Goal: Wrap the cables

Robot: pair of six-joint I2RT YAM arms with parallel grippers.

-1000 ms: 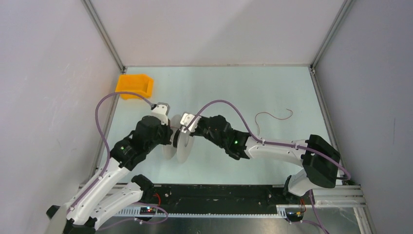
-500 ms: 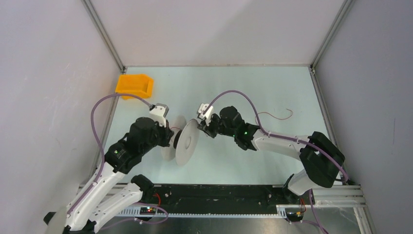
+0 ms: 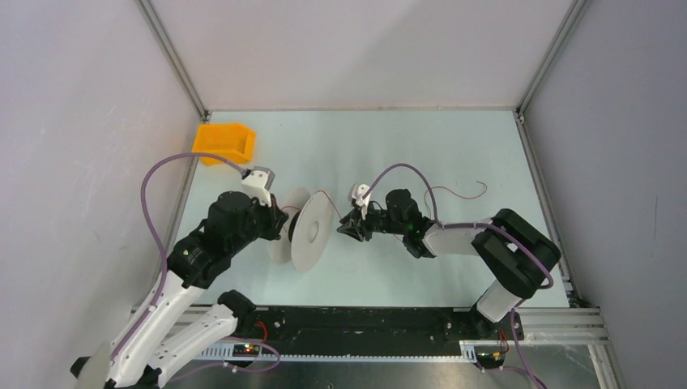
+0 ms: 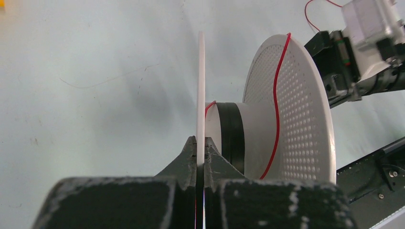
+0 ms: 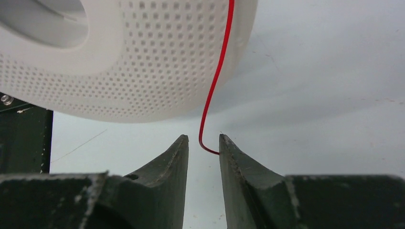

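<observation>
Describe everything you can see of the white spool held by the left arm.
The white spool is plastic-looking: two thin round flanges joined by a white hub with a black band. One flange is plain, the other perforated with small holes. It is held on edge, the left gripper pinching the plain flange's rim. A thin red wire runs from the hub over the perforated flange toward the right gripper, which sits open beside it.

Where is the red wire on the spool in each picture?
Top: wire at centre, leaving the spool rightward.
Left wrist: wire right of centre, across the spool's holed disc.
Right wrist: wire upper middle, hanging down between the fingers.
Shared landmark: the white spool.
</observation>
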